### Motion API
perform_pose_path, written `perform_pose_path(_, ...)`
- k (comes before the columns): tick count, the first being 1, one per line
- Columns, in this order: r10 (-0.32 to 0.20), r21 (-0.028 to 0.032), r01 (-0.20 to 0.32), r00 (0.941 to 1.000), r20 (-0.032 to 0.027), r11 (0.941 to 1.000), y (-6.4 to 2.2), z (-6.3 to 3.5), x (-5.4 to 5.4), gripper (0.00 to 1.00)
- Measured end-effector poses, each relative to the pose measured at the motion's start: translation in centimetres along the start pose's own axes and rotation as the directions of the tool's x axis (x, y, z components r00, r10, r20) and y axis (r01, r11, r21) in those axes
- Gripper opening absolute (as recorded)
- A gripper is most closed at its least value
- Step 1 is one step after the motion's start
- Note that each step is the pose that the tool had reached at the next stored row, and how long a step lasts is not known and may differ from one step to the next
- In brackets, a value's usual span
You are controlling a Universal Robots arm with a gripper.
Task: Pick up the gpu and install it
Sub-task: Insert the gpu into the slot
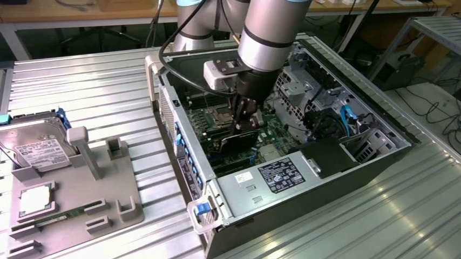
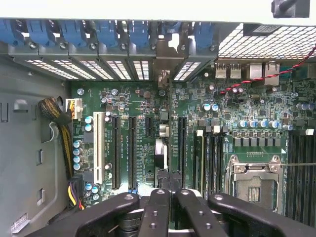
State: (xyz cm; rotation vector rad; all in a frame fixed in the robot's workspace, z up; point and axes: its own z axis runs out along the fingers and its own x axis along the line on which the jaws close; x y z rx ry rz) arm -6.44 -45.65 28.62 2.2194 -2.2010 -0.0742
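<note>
The arm reaches down into the open computer case (image 1: pixel 288 162), which lies on its side on a ribbed metal table (image 1: pixel 94 97); the claw (image 1: pixel 247 123) is low over the green main board (image 2: pixel 148 133), and its fingers (image 2: pixel 160 207) are pressed together on the top edge of the graphics card (image 1: pixel 241 141); the card stands upright on its edge directly below the claw, its black face turned toward the exterior view's left, its lower edge at the board among the long black slots (image 2: pixel 132 150); in the wrist view the card appears only as a thin dark edge (image 2: pixel 165 148) running from between the fingers toward the rear wall of the case; on the exterior view's left, well apart from the case, a grey holder tray (image 1: pixel 79 183) carries a silver hard drive (image 1: pixel 36 148) and a slim green memory stick (image 1: pixel 61 217).
</note>
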Motion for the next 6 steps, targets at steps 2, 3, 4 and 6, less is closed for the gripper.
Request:
perform_pose_path(2, 0.0, 0.0, 0.0, 1.0, 0.0, 1.0, 0.0, 0.0, 0.0, 0.11)
perform_pose_path(3, 0.0, 0.0001, 0.0, 1.0, 0.0, 1.0, 0.0, 0.0, 0.0, 0.11)
perform_pose_path(4, 0.0, 0.0001, 0.0, 1.0, 0.0, 1.0, 0.0, 0.0, 0.0, 0.11)
perform_pose_path(6, 0.0, 0.0001, 0.0, 1.0, 0.0, 1.0, 0.0, 0.0, 0.0, 0.11)
